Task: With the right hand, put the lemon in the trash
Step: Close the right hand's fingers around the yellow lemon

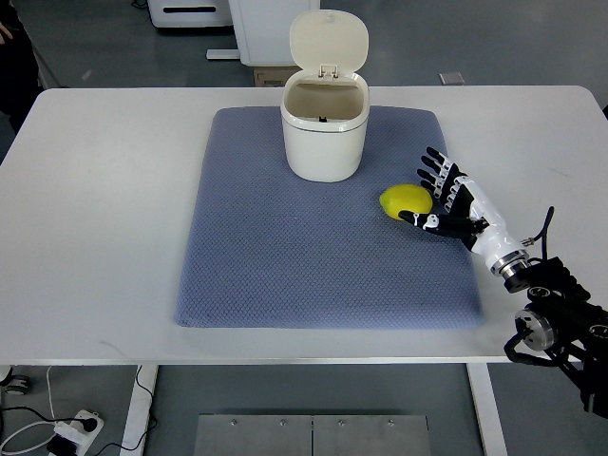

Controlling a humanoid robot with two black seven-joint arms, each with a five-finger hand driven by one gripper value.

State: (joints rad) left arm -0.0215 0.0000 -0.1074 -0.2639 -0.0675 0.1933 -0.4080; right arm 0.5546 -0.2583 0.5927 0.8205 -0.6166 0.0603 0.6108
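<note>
Resting open beside lemon [406, 200] — robot hand [454, 198].

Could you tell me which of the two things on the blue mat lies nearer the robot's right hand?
The lemon, right beside the right hand; the white bin, lid open, stands farther back.

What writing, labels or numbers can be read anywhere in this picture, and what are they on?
None can be read.
The white trash bin with its lid up shows no print.
The lemon, the blue mat and the white table are plain.
The right hand, open beside the lemon, bears no legible marking.
The white equipment behind the table shows no text that can be made out.
</note>
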